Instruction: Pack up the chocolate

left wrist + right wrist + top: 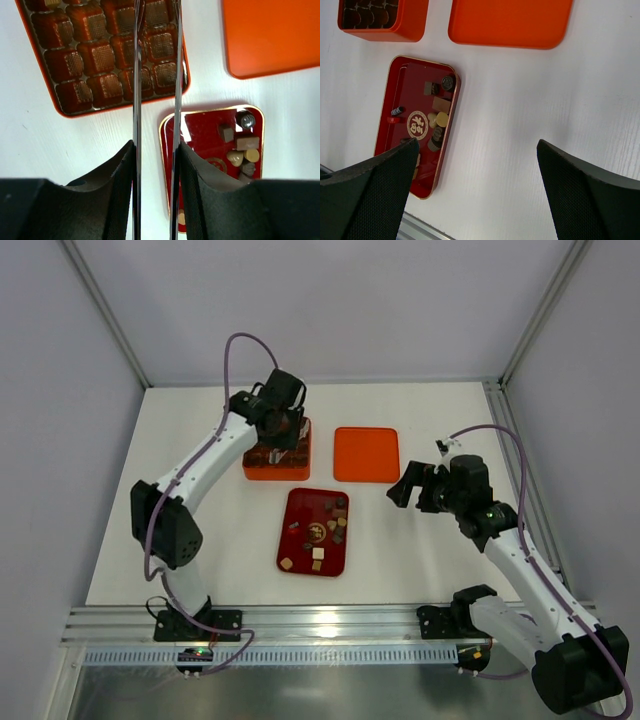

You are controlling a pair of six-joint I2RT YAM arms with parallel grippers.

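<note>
The chocolate (pixel 335 520) is several small brown, tan and cream pieces lying in the dark red tray (pixel 300 540) at mid table. My left gripper (pixel 283 430) hovers over the orange box (pixel 275 468) with its grid of cells. Its fingers are shut on metal tweezers (pixel 137 75), whose two blades stand slightly apart and reach over the box (pixel 120 106). The tips run off the top edge of the view. The tray (pixel 205 130) and the chocolate (pixel 242 150) lie to the lower right. My right gripper (pixel 476 145) is wide open over bare table right of the tray (pixel 412 75), holding nothing.
A flat orange lid (pixel 366 454) lies right of the box, behind the tray, and shows in both wrist views (pixel 270 35) (pixel 510 22). The box's corner (pixel 395 32) appears in the right wrist view. A metal rail runs along the near table edge (pixel 330 625).
</note>
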